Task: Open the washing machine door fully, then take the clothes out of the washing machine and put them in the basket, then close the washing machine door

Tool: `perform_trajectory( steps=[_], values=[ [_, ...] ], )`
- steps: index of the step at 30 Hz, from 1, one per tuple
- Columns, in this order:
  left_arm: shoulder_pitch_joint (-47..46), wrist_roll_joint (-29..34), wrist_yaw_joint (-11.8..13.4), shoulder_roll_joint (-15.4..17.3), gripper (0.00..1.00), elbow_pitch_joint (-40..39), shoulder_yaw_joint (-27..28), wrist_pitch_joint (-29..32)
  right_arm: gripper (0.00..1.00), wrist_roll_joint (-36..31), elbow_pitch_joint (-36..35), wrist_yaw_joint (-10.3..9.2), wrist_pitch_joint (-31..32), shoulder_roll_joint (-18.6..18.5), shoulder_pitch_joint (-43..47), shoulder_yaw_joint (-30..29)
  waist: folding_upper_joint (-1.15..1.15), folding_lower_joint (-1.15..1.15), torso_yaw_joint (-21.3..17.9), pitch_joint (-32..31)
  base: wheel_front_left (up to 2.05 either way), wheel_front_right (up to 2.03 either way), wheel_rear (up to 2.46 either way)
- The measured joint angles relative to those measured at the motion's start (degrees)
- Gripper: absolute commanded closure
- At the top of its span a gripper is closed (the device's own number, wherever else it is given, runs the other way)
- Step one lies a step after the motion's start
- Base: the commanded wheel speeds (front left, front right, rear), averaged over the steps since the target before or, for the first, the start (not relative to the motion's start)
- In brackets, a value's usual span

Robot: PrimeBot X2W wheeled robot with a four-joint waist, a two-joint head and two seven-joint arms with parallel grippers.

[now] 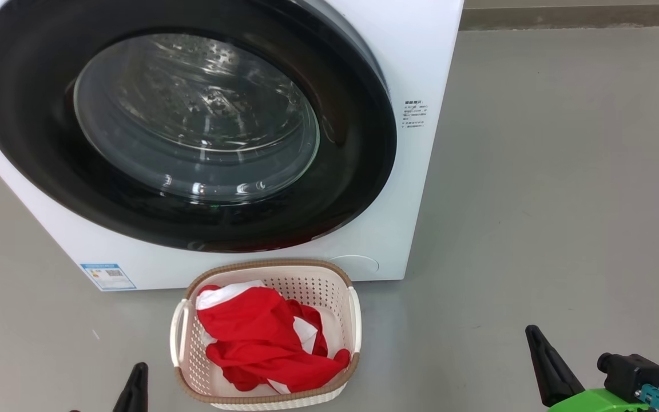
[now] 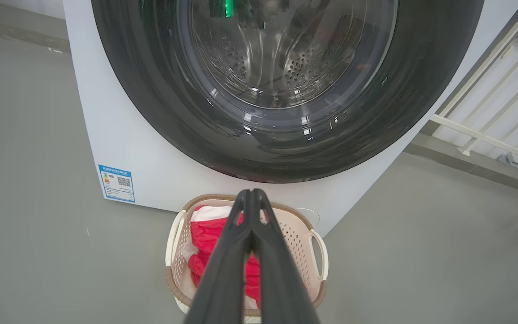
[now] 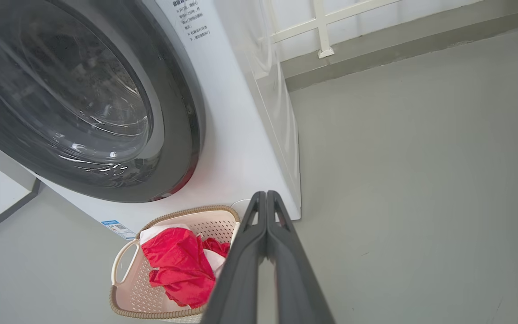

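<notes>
The white washing machine [image 1: 421,51] stands ahead, its round black-rimmed door [image 1: 341,189] lying flat against the front, steel drum visible through the glass. On the floor before it sits the cream basket [image 1: 351,320] holding the red and white clothes [image 1: 255,337]. My left gripper [image 1: 135,377] is low at the basket's left, fingers pressed together in the left wrist view [image 2: 251,194]. My right gripper [image 1: 535,337] is off to the basket's right, its fingers shut with nothing between them [image 3: 265,194].
Grey floor [image 1: 564,200] spreads wide to the machine's right. A white railing [image 3: 322,27] and a wall base run behind the washer. A blue label [image 1: 107,276] marks the machine's lower left corner.
</notes>
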Motion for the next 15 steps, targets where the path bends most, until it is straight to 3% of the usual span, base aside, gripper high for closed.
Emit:
perform_trajectory(
  steps=[15],
  values=[
    [-0.27, -9.45, 0.0, -0.22, 1.0, 0.0, 0.24, 2.5, 1.0, 9.05, -0.9, 0.0, 2.48, 0.07, -0.17, -1.38, 0.0, -0.01, 0.05, -0.34, 0.0, 0.0, 0.0]
  ],
)
